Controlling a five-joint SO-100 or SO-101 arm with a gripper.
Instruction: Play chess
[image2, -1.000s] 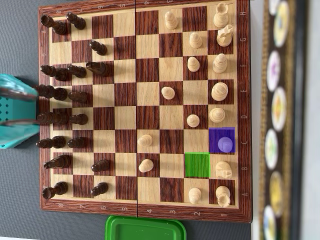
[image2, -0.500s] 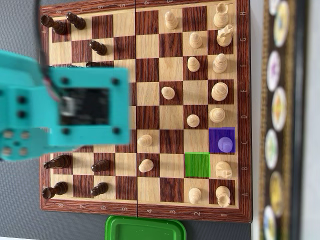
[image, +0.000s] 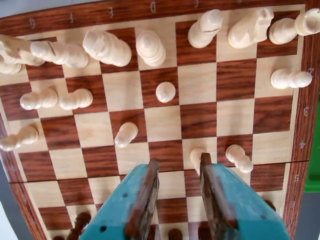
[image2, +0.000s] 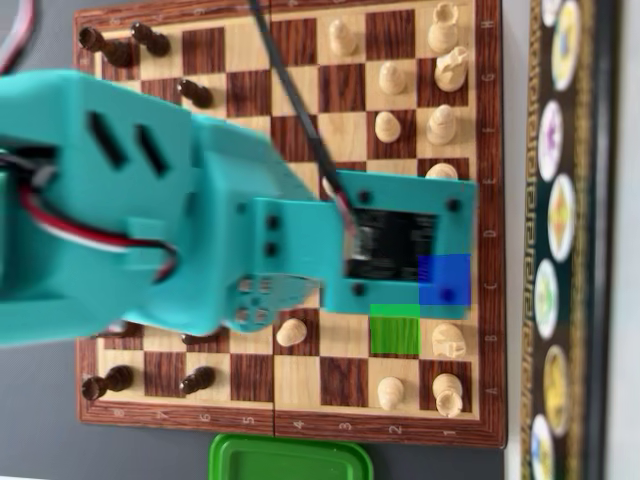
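Observation:
In the wrist view the wooden chessboard (image: 200, 82) fills the frame. White pieces stand along its far rows, among them a tall piece (image: 150, 48) and a knight (image: 251, 27). My teal gripper (image: 178, 160) with brown pads enters from the bottom, open and empty, over the board's middle squares. A white pawn (image: 195, 157) stands just beyond the right fingertip (image: 206, 162), partly hidden by it. Another white pawn (image: 239, 158) stands to its right. In the overhead view the teal arm (image2: 150, 220) covers the board's middle and hides the gripper.
More white pawns (image: 126, 134) (image: 165, 92) stand ahead of the gripper; dark pieces (image: 80, 222) show at the bottom edge. In the overhead view dark pieces (image2: 195, 92) stand left, white pieces (image2: 388, 126) right, a green lid (image2: 290, 460) below the board, and a strip of round pictures (image2: 560, 240) far right.

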